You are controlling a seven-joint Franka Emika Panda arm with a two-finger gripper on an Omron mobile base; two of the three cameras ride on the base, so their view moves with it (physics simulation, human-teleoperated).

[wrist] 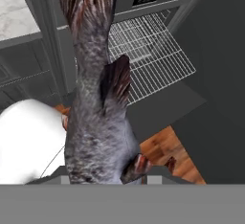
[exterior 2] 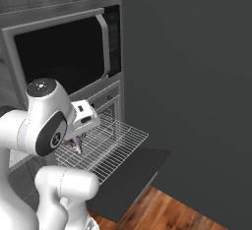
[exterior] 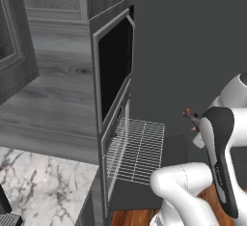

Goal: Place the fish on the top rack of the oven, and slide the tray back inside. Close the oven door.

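Note:
My gripper is shut on the fish, a grey scaly body with a reddish-brown tail pointing away from the hand. The fish hangs in the air in front of the oven, near the pulled-out top rack. In the right base view the gripper sits over the near left part of the rack. The oven door lies open and flat beneath the rack. In the hand view my fingertips show on either side of the fish, and the rack lies beyond it.
A black-fronted microwave is built in above the oven. A marble counter lies to the left. A tall dark wall stands close on the right of the oven. Wood floor shows below the door's edge.

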